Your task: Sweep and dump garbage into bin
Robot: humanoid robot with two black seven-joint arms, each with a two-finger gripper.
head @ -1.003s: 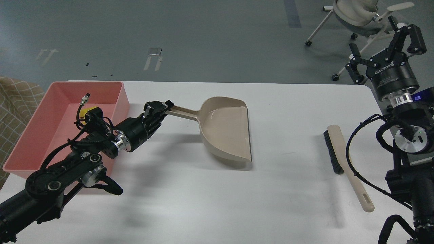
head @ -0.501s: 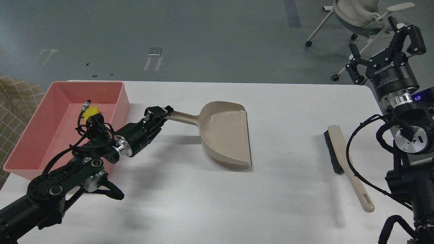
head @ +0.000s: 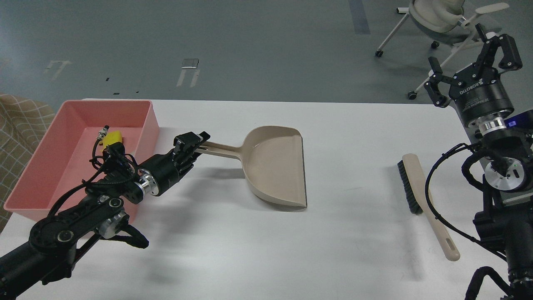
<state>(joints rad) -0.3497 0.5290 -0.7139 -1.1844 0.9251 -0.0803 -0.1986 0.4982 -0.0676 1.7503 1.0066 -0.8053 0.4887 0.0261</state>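
A white desk (head: 233, 258) carries a beige dustpan (head: 277, 166) at centre, its flat lip facing right and its pan bare inside. Well to the right lies a beige brush (head: 422, 202), black bristles turned left, handle running toward the near right corner, nothing touching it. A pink bin (head: 62, 141) sits at the desk's far-left corner, just beside the left arm, whose cables and wrist cross in front of the bin's right wall. Inside the bin, toward its far end, a yellow scrap (head: 112, 136) shows, partly hidden behind a cable connector; the off-white slice cannot be made out. Beyond the desk's far edge stretches grey floor, with a white chair (head: 437, 21) at upper right. A checked fabric (head: 16, 129) shows at the left edge, beside the bin.

Bare desk lies between the dustpan's lip and the brush, and across the whole near half. The brush handle ends close to the right arm's cabling near the desk's right edge.

The left claw (head: 192, 143) is opening at the end of the dustpan's handle, letting it go, just right of the bin. The right claw (head: 472, 58) is raised past the desk's far-right corner, its fingers spread wide apart and holding nothing.
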